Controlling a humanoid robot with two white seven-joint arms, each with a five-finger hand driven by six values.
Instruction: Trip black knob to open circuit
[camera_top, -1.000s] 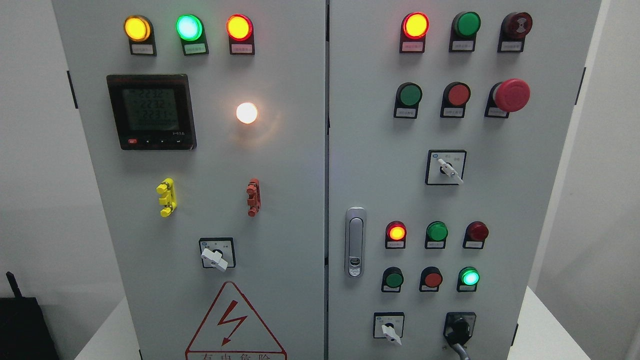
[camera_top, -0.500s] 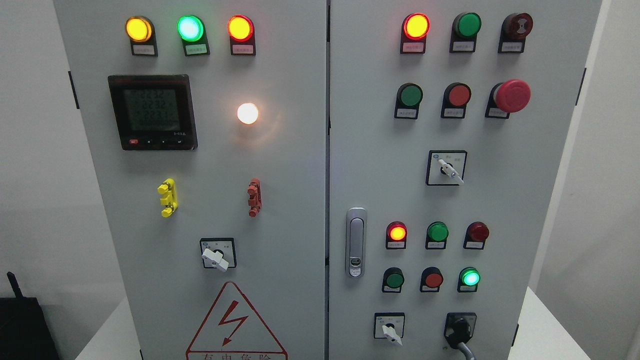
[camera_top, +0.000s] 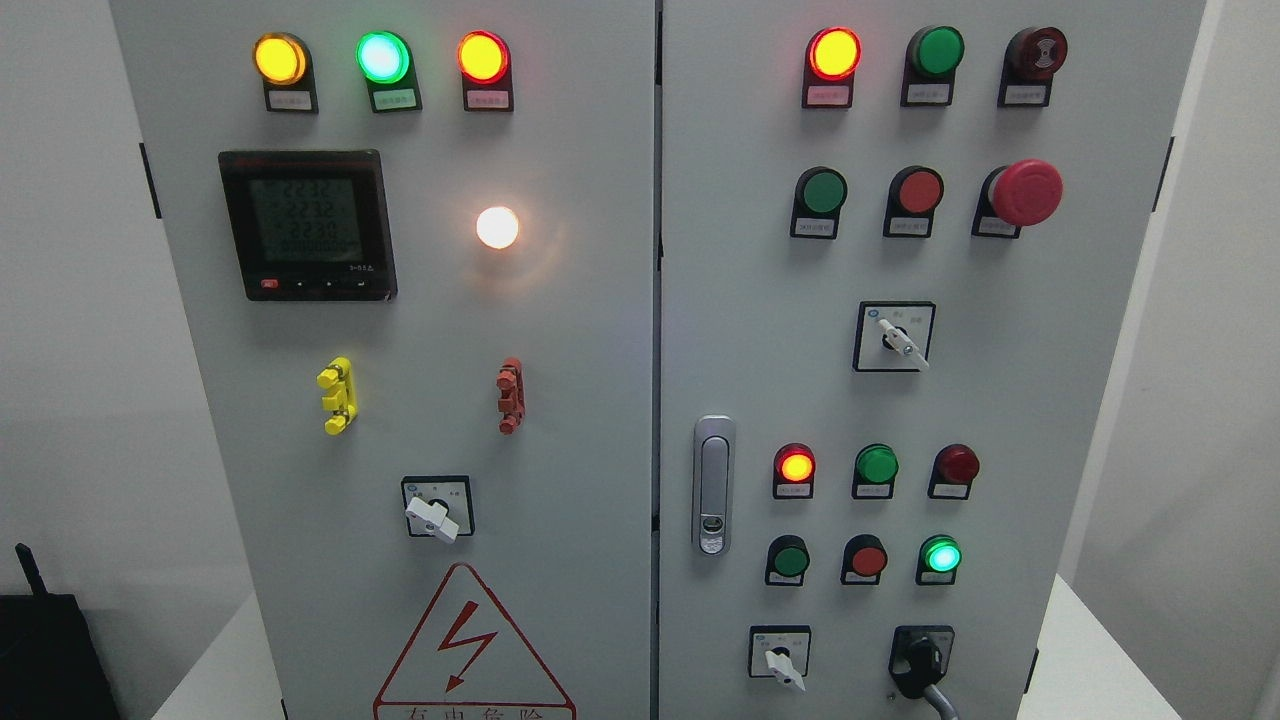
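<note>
The black knob (camera_top: 918, 662) sits in a black square plate at the lower right of the grey cabinet's right door (camera_top: 760, 300). Its grip points down and slightly to the left. A slim grey sliver, apparently of my right hand (camera_top: 944, 705), pokes up from the bottom edge and touches the knob's lower end; the rest of that hand is out of frame. My left hand does not show.
A white-handled selector (camera_top: 780, 665) sits left of the knob, and another (camera_top: 897, 340) is higher up. Lit lamps, push buttons and a red mushroom stop button (camera_top: 1025, 192) fill the right door. The left door carries a meter (camera_top: 307, 225) and a selector (camera_top: 433, 515). A door latch (camera_top: 713, 485) stands near the middle.
The grey sliver under the black knob has slid to the right, and the knob's lower end has swung slightly right with it. The lamps look unchanged.
</note>
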